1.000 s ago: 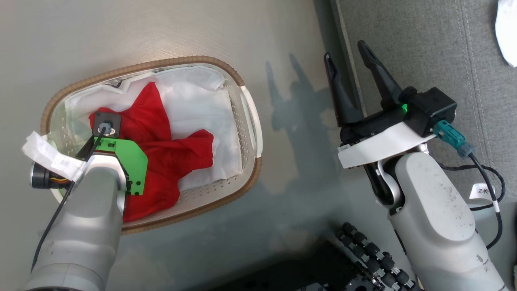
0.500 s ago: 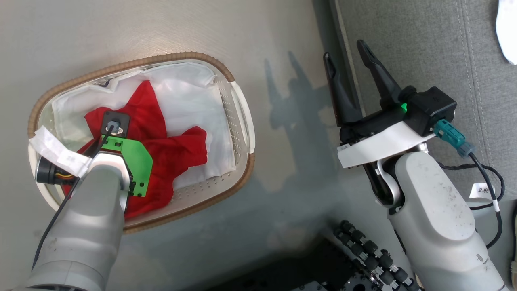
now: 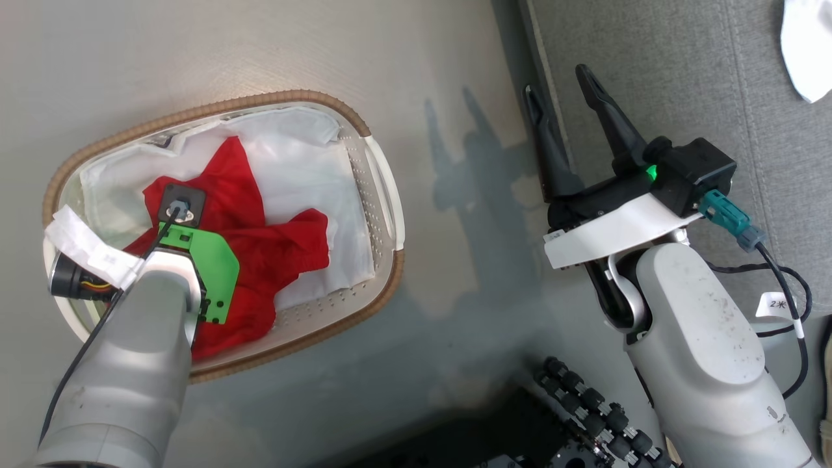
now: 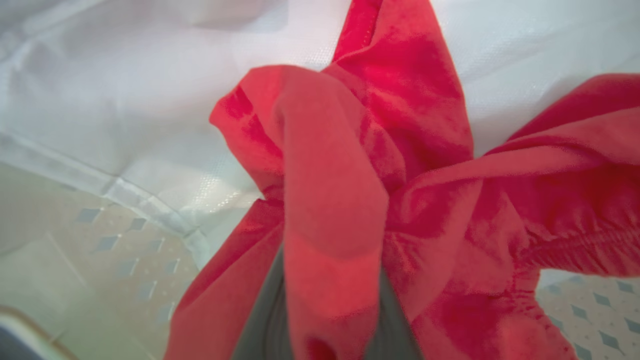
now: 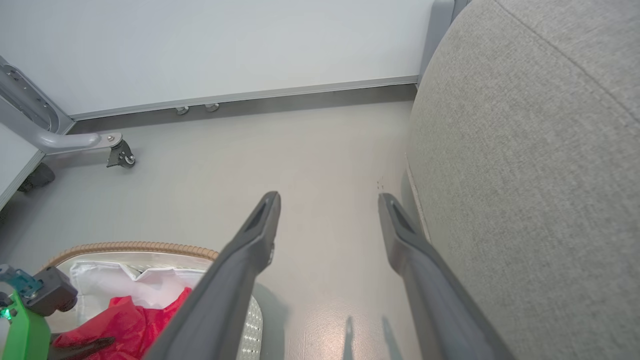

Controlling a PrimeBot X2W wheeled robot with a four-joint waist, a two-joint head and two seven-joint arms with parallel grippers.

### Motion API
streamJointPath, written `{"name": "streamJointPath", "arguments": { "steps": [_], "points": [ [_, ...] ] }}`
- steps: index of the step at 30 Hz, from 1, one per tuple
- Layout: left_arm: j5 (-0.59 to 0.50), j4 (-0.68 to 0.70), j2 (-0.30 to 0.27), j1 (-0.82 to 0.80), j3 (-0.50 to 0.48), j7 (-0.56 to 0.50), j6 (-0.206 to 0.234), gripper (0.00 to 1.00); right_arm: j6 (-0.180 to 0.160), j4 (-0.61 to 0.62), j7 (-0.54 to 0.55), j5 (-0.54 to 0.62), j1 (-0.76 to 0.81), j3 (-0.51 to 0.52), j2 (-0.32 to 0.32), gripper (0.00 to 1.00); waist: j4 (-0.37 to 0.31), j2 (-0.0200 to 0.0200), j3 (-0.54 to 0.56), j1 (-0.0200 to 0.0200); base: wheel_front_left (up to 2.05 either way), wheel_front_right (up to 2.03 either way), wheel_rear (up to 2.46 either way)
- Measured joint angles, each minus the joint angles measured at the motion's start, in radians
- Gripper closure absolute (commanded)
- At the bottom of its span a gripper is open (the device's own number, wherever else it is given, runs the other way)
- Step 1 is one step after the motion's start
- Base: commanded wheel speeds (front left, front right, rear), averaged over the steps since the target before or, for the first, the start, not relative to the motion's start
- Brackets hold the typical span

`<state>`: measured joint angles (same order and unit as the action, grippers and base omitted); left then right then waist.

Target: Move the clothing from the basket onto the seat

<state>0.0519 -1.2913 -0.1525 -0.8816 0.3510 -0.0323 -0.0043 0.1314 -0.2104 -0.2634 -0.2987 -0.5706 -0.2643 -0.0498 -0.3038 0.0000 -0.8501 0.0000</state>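
Down on the pale grey floor sits the small oval white perforated plastic basket with a brown woven rim, lined with a plain white cloth liner. The plain bright red soft garment lies crumpled inside the basket on that liner, spread from the middle toward the near wall.

The left arm reaches down into the basket from the near left side. In the left wrist view, the left end effector is closed tight on a bunched fold of the red garment: the cloth stands up as a ridge pinched between the two dark fingers, and more of it fans out to the right over the liner. In the head view the wrist and its green bracket cover the fingers.

The right end effector hangs with nothing in it, its two long fingers spread wide, over the strip of floor between the basket and the large grey woven-fabric couch cushion. It is just beside the cushion's rounded edge and well apart from the basket.

A white piece of cloth lies on the cushion at the upper right of the head view, cut off by the picture's edge; its pattern cannot be told.
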Motion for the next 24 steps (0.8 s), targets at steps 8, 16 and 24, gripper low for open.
{"name": "streamJointPath", "arguments": {
  "steps": [8,16,24],
  "points": [
    [-0.009,0.000,0.002,0.045,0.036,0.007,-0.004,1.00,0.000,-0.017,0.000,0.000,0.008,-0.005,0.000,0.00,-0.006,0.0000,0.061,0.0000,0.00,0.00,0.00],
    [0.001,0.000,0.034,0.128,0.052,0.021,-0.009,1.00,0.000,-0.054,0.000,0.025,0.052,-0.013,0.000,0.00,-0.003,0.0000,0.160,0.0000,0.00,0.00,0.00],
    [0.015,-0.001,0.060,0.217,0.070,0.061,-0.013,1.00,0.000,-0.090,0.000,0.060,0.108,-0.016,0.000,0.00,0.017,0.0000,0.276,-0.0001,0.00,0.00,0.00]
  ]
}}
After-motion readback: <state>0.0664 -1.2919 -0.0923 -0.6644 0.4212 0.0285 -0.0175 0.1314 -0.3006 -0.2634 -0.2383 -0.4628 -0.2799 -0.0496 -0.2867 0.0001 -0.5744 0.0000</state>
